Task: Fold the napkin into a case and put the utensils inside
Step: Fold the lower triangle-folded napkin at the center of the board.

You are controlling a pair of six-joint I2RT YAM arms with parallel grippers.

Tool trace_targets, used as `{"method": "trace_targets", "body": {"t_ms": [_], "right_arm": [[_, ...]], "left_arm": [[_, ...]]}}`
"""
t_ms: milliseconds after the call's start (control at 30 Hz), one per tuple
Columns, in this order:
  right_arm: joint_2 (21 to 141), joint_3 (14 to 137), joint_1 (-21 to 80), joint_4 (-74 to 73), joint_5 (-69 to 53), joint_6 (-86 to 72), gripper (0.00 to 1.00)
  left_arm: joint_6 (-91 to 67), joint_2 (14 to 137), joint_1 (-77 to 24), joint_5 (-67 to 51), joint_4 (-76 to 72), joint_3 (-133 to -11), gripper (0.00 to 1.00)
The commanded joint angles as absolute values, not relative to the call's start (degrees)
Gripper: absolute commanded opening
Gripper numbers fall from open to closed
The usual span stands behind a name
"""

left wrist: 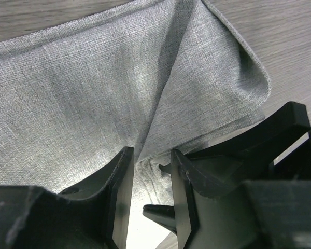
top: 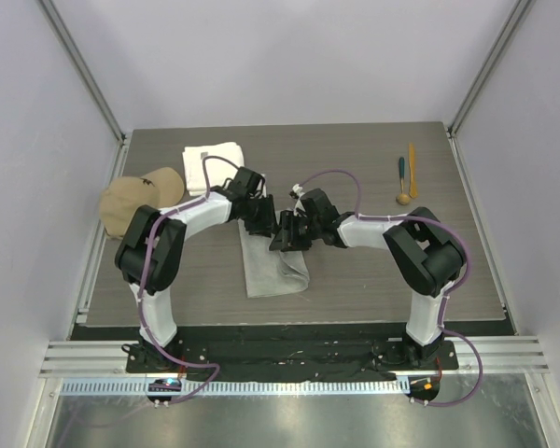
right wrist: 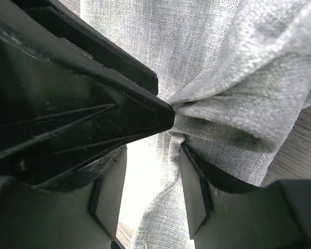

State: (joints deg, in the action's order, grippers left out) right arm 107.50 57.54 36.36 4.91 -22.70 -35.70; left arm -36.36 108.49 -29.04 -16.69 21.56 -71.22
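The light-grey napkin lies mid-table as a folded strip running toward the near edge, with its far end bunched under both grippers. My left gripper is open, and a creased ridge of napkin sits loosely between its fingers. My right gripper faces it, nearly touching, and is open too. A hanging fold of napkin rests beside one of its pads. The utensils lie at the back right: a teal-handled, wooden-bowled spoon and an orange stick.
A thick white towel lies at the back left, with a tan cap beside it near the table's left edge. Grey walls stand close on both sides. The arms' cables arch over the centre.
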Motion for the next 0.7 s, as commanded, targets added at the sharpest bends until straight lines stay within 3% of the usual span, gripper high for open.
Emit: {"method": "trace_targets", "body": {"t_ms": [0,367,667], "right_arm": [[108.37,55.72,35.51,-2.11,-17.14,-32.26,0.53],[108.28,56.69,35.42,-2.81,-17.4,-32.17,0.56],[108.02,56.51,35.42,-2.73,-17.58,-32.43,0.59]], "left_arm": [[-34.02,107.92,-29.62,-19.25,24.77,-73.82,0.39],[-32.7,101.52,-29.53,-20.74,21.88,-67.67,0.43],[-32.08,105.73,-29.62,-26.81,18.73,-67.94,0.48]]}}
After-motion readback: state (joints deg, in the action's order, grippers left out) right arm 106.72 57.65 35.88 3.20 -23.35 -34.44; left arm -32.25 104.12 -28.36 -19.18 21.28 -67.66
